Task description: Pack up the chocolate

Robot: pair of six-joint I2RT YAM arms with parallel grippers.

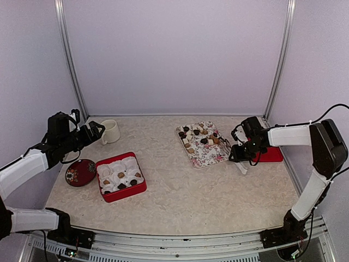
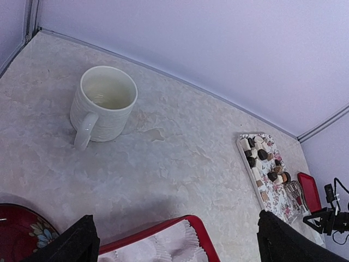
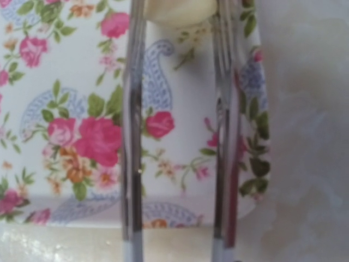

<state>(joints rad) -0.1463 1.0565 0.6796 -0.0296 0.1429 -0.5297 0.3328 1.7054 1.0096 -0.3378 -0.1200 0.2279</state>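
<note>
Several chocolate pieces [image 1: 197, 135], dark, tan and cream, lie on the far half of a floral tray [image 1: 210, 155]; they also show in the left wrist view [image 2: 263, 162]. My right gripper [image 1: 235, 154] reaches over the tray's right end. It is closing on a pair of metal forks, with one cream-white chocolate [image 3: 174, 12] showing between them. A red box [image 1: 139, 188] lined with white paper cups holds a few chocolates [image 1: 126, 181]. My left gripper [image 1: 97, 131] hovers wide open and empty, left gripper [image 2: 182, 243] over the box's far corner [image 2: 199, 226].
A cream mug [image 1: 110, 131] stands at the back left, close to my left gripper. A dark red oval dish [image 1: 80, 172] lies left of the box. A red lid [image 1: 271, 155] lies at the far right under my right arm. Walls close in the back and sides.
</note>
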